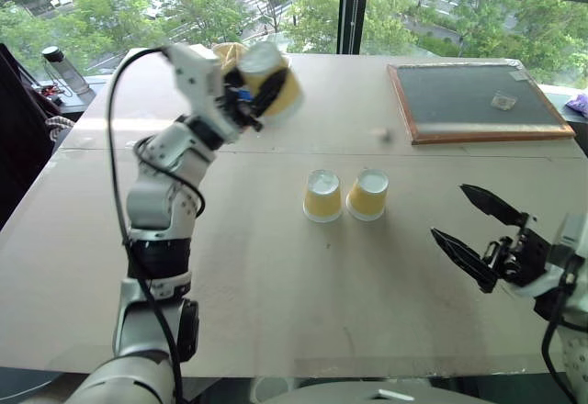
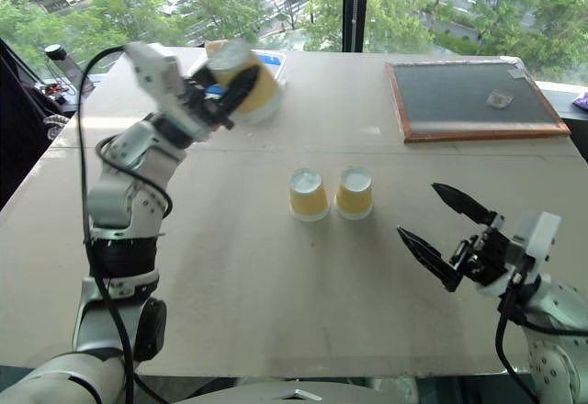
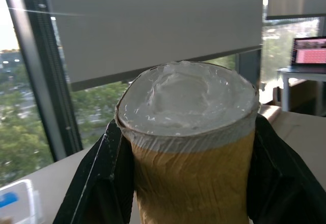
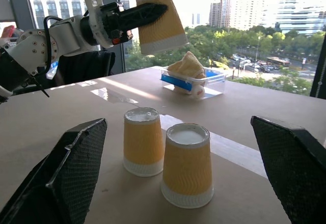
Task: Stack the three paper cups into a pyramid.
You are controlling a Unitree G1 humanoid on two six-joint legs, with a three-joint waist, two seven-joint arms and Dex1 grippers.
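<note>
While two paper cups (image 1: 345, 195) stand upside down together: a third cup (image 1: 272, 78) aloft, clamped in the left gripper (image 1: 262, 92); right gripper (image 1: 478, 228) spread wide, empty.

The raised paper cup (image 1: 273, 85) is motion-blurred, and the left gripper's (image 1: 260, 94) fingers (image 3: 102, 183) cover both its flanks; its rim is cut off in the left wrist view. Behind those fingers, the clear tub (image 2: 273, 59) is mostly hidden by the cup.
</note>
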